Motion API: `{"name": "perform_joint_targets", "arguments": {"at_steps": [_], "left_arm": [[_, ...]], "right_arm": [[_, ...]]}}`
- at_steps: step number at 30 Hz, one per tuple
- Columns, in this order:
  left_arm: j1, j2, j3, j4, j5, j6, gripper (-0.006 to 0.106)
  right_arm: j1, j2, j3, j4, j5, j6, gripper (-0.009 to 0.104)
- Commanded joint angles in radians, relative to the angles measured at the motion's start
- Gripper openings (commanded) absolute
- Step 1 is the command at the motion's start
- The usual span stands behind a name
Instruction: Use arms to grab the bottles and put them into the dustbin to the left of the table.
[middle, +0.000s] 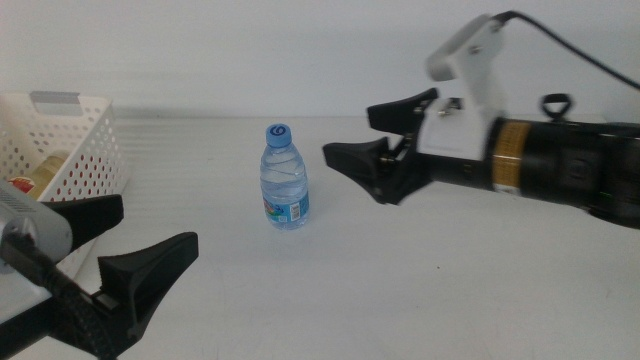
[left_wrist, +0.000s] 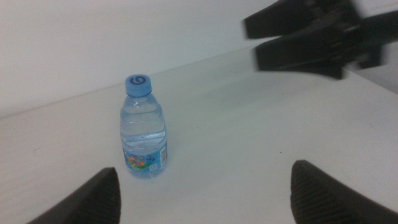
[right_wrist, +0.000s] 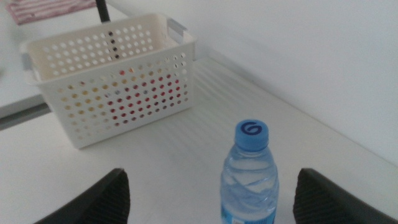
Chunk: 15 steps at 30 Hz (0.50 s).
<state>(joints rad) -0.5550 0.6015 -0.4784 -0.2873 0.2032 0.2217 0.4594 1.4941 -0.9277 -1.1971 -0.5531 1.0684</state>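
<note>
White table (middle: 420, 290) runs wide under a pale wall; my two arms face each other across it w/ the last standing bottle between. Basket (middle: 70, 150) sits at the far left edge, where a drop from my left side is short; red and yellow show through its holes, prob. items already in. My right gripper (middle: 372, 142) hovers spread wide, holding nothing, near the bottle; left gripper (middle: 125, 245) likewise gaping, empty. Water bottle (middle: 284, 178) stands upright, blue cap on.
</note>
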Motion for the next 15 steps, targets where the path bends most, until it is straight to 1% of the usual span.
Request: {"name": "perform_joint_targets", "arguments": {"at_steps": [1,3,4,5,7,9,10,12,13,14,15], "left_arm": [[-0.008,-0.003,-0.031,-0.006,-0.075,-0.016,0.09],[-0.008,-0.003,-0.031,-0.006,-0.075,-0.016,0.09],[-0.008,-0.003,-0.031,-0.006,-0.075,-0.016,0.09],[-0.008,-0.003,-0.031,-0.006,-0.075,-0.016,0.09],[-0.008,-0.003,-0.031,-0.006,-0.075,-0.016,0.09],[-0.008,-0.003,-0.031,-0.006,-0.075,-0.016,0.09],[-0.008,-0.003,-0.031,-0.006,-0.075,-0.016,0.09],[-0.008,-0.003,-0.031,-0.006,-0.075,-0.016,0.09],[-0.008,-0.003,-0.031,-0.006,-0.075,-0.016,0.09],[-0.008,-0.003,-0.031,-0.006,-0.075,-0.016,0.09],[-0.008,-0.003,-0.031,-0.006,-0.075,-0.016,0.09]], "right_arm": [[-0.004,-0.107,0.014,-0.039,-0.008,0.072,0.074],[-0.004,-0.158,0.049,-0.082,0.005,0.114,0.072],[-0.004,-0.176,0.066,-0.084,0.005,0.123,0.072],[-0.004,-0.203,0.09,-0.05,0.005,0.122,0.071],[-0.004,-0.24,0.145,0.088,0.007,0.081,0.071],[0.011,-0.281,0.199,0.247,0.039,-0.061,0.071],[0.025,-0.297,0.217,0.311,0.071,-0.14,0.071],[0.069,-0.337,0.253,0.516,0.163,-0.347,0.071],[0.084,-0.352,0.262,0.603,0.201,-0.431,0.071],[0.113,-0.373,0.264,0.724,0.265,-0.558,0.071],[0.135,-0.389,0.264,0.816,0.304,-0.645,0.071]]}}
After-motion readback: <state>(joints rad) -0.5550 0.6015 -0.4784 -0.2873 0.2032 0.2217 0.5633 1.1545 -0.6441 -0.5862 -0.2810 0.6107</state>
